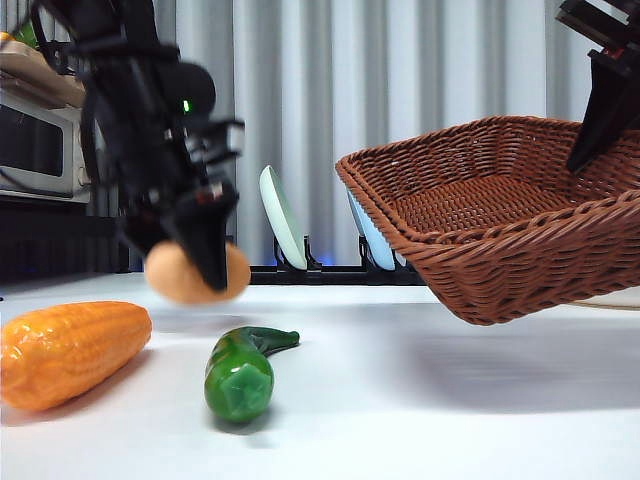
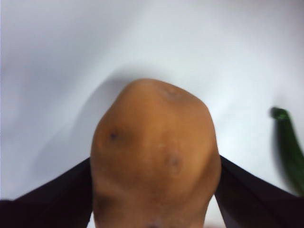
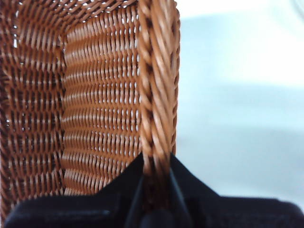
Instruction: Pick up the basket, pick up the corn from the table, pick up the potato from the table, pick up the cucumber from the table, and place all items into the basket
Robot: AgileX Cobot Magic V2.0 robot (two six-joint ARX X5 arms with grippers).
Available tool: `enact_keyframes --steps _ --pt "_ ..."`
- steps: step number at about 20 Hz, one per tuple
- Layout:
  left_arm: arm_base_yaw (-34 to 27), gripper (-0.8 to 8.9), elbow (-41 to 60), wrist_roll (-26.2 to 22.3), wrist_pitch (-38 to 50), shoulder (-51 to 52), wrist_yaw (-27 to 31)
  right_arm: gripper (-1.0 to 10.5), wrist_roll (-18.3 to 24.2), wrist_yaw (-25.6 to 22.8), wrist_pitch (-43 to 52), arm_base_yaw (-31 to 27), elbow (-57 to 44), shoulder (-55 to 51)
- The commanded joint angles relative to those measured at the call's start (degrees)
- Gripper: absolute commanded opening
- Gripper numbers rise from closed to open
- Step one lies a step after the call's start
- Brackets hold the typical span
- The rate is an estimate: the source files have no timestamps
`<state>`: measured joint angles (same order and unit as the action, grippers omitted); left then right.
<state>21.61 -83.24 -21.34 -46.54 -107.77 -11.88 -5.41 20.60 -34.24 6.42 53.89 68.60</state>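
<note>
The left gripper (image 2: 154, 190) has its two black jaws spread wide and pressed against either side of the potato (image 2: 154, 156), which fills the gap between them; in the front view that gripper (image 1: 205, 262) hangs from a dark arm coming down from above, and the potato (image 1: 172, 275) sits between the jaws just clear of the table (image 1: 420, 400), a soft shadow under it. Just beyond the left jaws, off to one side, the dark-green cucumber (image 2: 289, 147) lies on the white surface; the front view shows the cucumber (image 1: 240, 372) lying flat below and in front of the gripper, faceted blunt end toward the camera, and the corn (image 1: 70, 350) lying on its side farther out, apart from the cucumber.

The right gripper (image 3: 156, 171) has its jaws nearly closed, pinching the braided rim of the basket (image 3: 95, 109); the woven inside wall runs away from the jaws. In the front view the right gripper (image 1: 590, 155) grips the far rim, and the basket (image 1: 500, 250) hangs tilted, raised off the table.
</note>
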Motion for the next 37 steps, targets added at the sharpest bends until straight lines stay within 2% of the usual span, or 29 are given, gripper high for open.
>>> enact_keyframes --steps 1,2,5,7,9,10,14,16,18,25,26,28,29,34,37 --pt "0.2 -0.07 -1.7 3.8 -0.2 7.1 0.0 -0.2 -2.8 0.8 3.0 0.1 0.0 0.0" --pt "0.2 -0.07 -2.0 6.0 -0.2 10.2 -0.1 -0.2 -3.0 2.2 3.8 0.2 0.0 0.2" --pt "0.9 -0.08 -2.4 17.1 1.7 21.3 -1.7 -0.2 -5.0 4.8 6.1 1.9 0.0 1.7" --pt "3.9 -0.08 -2.4 19.8 2.0 27.5 -5.8 -0.2 -7.6 4.8 8.5 5.0 0.0 3.4" --pt "8.5 -0.08 -2.4 21.6 1.8 30.6 -5.2 -0.2 -11.8 4.8 11.5 8.7 0.0 5.6" --pt "11.1 -0.07 -2.4 22.1 1.9 30.9 -2.9 -0.2 -13.4 4.8 13.0 10.3 0.0 6.7" --pt "22.3 -0.08 -2.3 24.0 1.0 27.9 16.9 -0.2 -16.2 4.8 17.2 16.3 0.0 9.6" --pt "25.5 -0.08 -2.3 25.6 0.1 24.8 22.3 -0.2 -17.3 4.9 18.4 17.5 0.0 9.6" --pt "27.0 -0.08 -2.3 27.3 -0.6 21.1 24.0 -0.2 -17.7 5.0 18.8 17.7 0.0 9.6" --pt "29.0 0.13 -2.3 29.3 -1.5 9.1 23.7 -0.2 -17.7 5.0 18.8 17.7 0.1 9.5" --pt "29.2 1.17 -2.3 29.4 -1.4 9.0 23.7 -0.2 -17.7 5.0 18.8 17.7 0.1 9.5" --pt "29.9 4.91 -2.3 30.5 -0.4 9.1 23.7 -0.2 -17.7 5.0 18.8 17.7 0.1 9.5" --pt "29.8 5.66 -2.3 30.6 -0.2 9.2 23.7 -0.2 -17.7 5.0 18.8 17.7 0.1 9.5" --pt "30.5 5.66 -2.3 30.6 -1.7 11.3 23.8 -0.2 -17.7 5.0 18.8 17.6 0.1 9.5" --pt "32.0 5.65 -2.3 30.6 -4.1 18.2 23.5 -0.2 -17.7 5.0 18.8 17.6 0.1 9.5"
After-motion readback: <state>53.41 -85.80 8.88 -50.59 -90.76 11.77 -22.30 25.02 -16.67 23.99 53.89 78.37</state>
